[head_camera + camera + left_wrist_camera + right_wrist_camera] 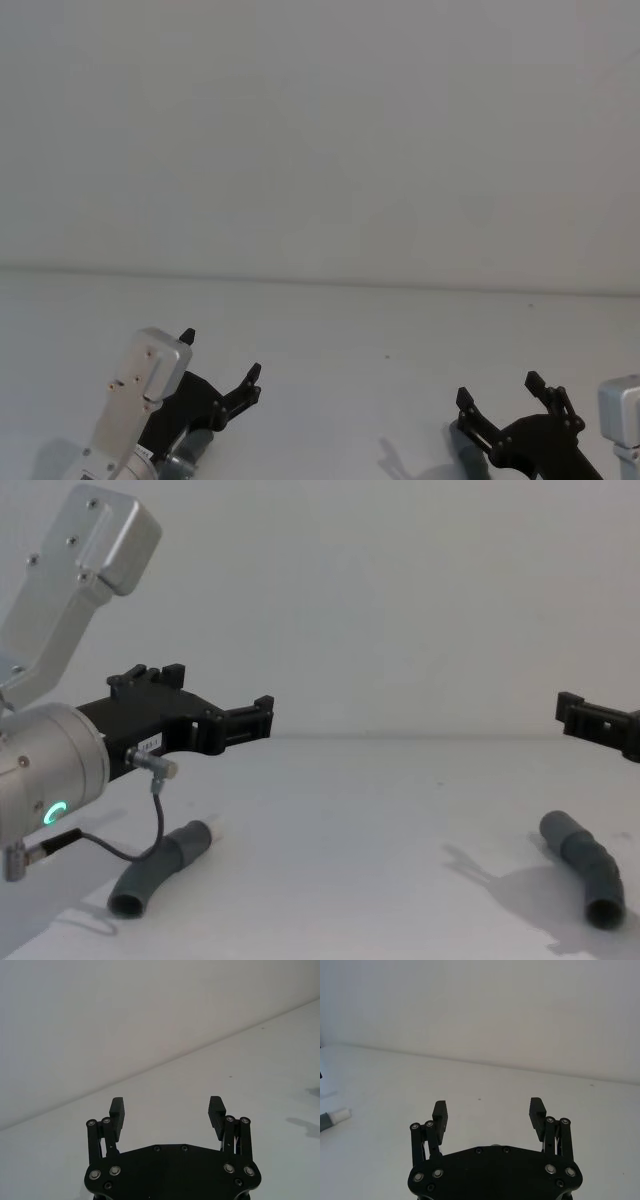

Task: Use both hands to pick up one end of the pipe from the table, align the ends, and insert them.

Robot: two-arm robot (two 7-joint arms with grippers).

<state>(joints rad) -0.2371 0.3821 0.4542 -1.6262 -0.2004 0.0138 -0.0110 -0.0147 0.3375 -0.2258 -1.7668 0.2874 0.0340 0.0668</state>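
Two pipe pieces lie well apart on the table (380,820), left piece (160,870) apparently just below left pincer (167,1107), right piece (585,865) near right pincer (488,1108), both pincers spread wide, empty; pick-up not yet begun; next, each must descend and close on its piece.

The left hand (167,1110) and right hand (487,1110) are black, ridged and silver-screwed. The left's silver wrist (50,765) carries a green light (55,811).
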